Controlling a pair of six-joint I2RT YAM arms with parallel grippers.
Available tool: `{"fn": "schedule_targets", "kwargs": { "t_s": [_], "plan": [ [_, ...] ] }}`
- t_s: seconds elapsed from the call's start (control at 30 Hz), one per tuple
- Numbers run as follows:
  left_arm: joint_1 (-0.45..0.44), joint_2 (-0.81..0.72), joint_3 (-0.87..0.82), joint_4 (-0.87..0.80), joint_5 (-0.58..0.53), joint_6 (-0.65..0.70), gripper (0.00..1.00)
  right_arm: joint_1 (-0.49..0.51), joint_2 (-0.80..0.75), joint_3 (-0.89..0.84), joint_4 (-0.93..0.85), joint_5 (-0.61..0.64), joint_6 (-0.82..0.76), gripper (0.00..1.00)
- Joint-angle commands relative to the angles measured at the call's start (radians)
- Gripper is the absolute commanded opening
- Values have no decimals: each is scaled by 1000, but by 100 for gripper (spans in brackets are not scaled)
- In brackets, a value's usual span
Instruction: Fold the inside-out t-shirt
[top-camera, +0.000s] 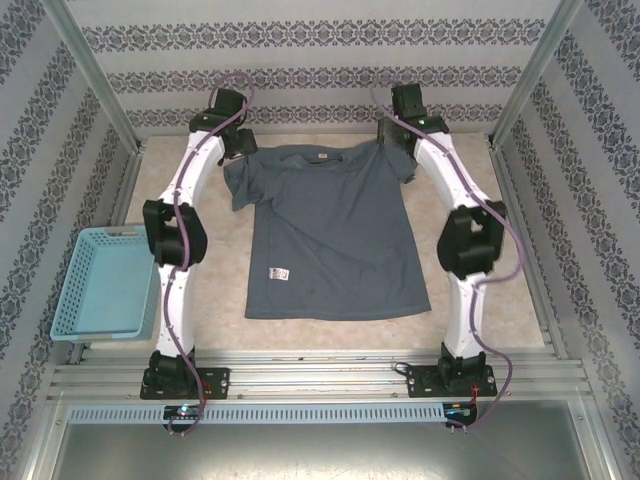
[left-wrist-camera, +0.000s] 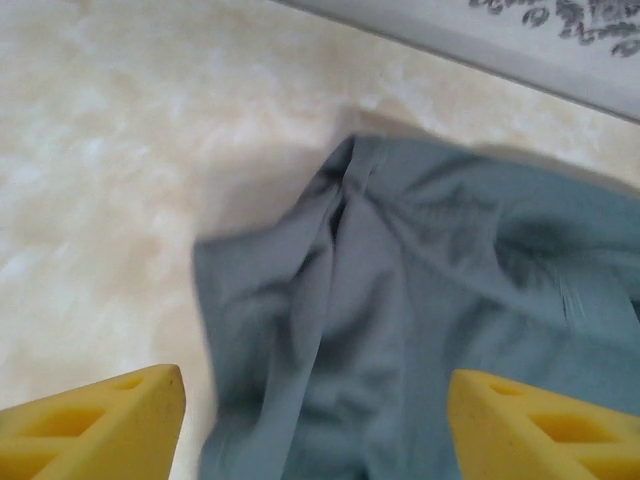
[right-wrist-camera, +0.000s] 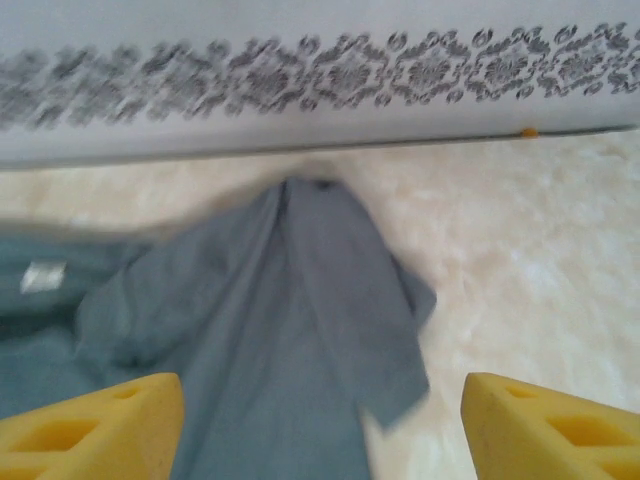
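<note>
The inside-out t-shirt (top-camera: 335, 235) is dark slate-grey and lies spread flat on the table, collar at the far side and hem toward the arm bases. A pale neck label (top-camera: 321, 158) shows at the collar, and a small white care label (top-camera: 279, 273) near the lower left. My left gripper (top-camera: 238, 143) hovers over the left sleeve, open. In the left wrist view its yellow fingers (left-wrist-camera: 110, 420) stand wide apart over the rumpled sleeve (left-wrist-camera: 400, 300), gripping nothing. My right gripper (top-camera: 393, 135) is over the right sleeve (right-wrist-camera: 330, 290), with its jaws likewise wide, nothing held.
A light-blue mesh basket (top-camera: 105, 282) sits at the table's left edge beside the left arm. The patterned back wall (right-wrist-camera: 320, 80) stands close behind both sleeves. Bare tabletop (top-camera: 215, 290) flanks the shirt on both sides.
</note>
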Motion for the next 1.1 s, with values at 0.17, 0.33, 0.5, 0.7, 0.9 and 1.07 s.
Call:
{"fn": "schedule_targets", "kwargs": {
  "t_s": [0.17, 0.33, 0.5, 0.7, 0.9, 1.07],
  "plan": [
    [-115, -627, -801, 272, 36, -79, 81, 224, -569, -611, 85, 19, 58, 76],
    [-249, -887, -1099, 312, 9, -59, 83, 380, -781, -878, 57, 31, 160, 76],
    [-496, -1007, -1274, 320, -6, -52, 84, 436, -970, -1127, 20, 45, 349, 76],
    [-787, -919, -1359, 356, -53, -29, 83, 364, -1179, -1322, 11, 40, 481, 77],
    [-953, -751, -1308, 333, -91, 66, 82, 258, -1265, -1408, 39, -74, 509, 77],
    [-1003, -624, -1257, 275, -106, 90, 82, 238, -1275, -1420, 41, -94, 500, 77]
  ]
}}
